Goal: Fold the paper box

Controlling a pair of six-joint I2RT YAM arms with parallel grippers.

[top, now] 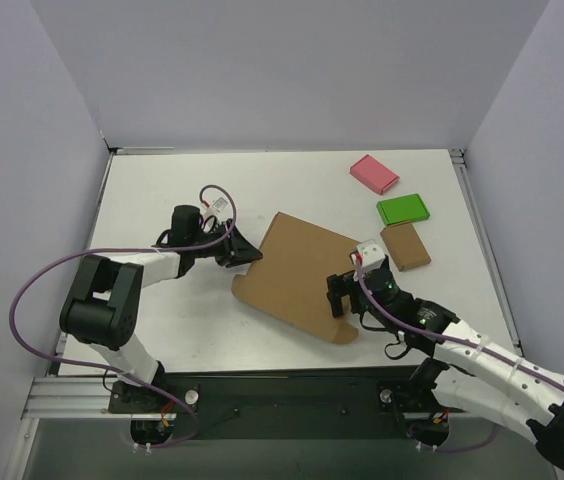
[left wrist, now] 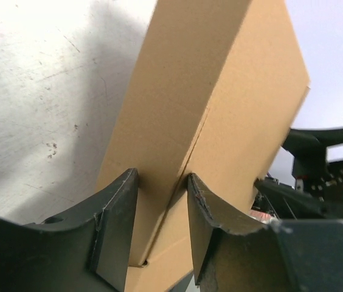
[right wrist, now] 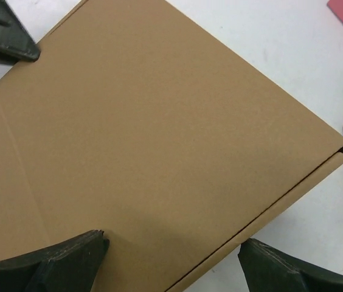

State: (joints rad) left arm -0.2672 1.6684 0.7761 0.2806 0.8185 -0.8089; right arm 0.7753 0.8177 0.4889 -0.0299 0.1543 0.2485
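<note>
My left arm (top: pixel 152 265) and right arm (top: pixel 492 362) are white tubes between black joints, each trailed by a purple cable (top: pixel 20 300); my pincer fingers (left wrist: pixel 114 231) are matte black, edges scuffed.

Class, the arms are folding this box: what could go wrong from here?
1. The left gripper pinches only the edge of the box; it could slip or twist out.
2. The right gripper is open, so nothing else steadies the box.
3. The brown block lies close beside the box; a swing might knock it.
</note>
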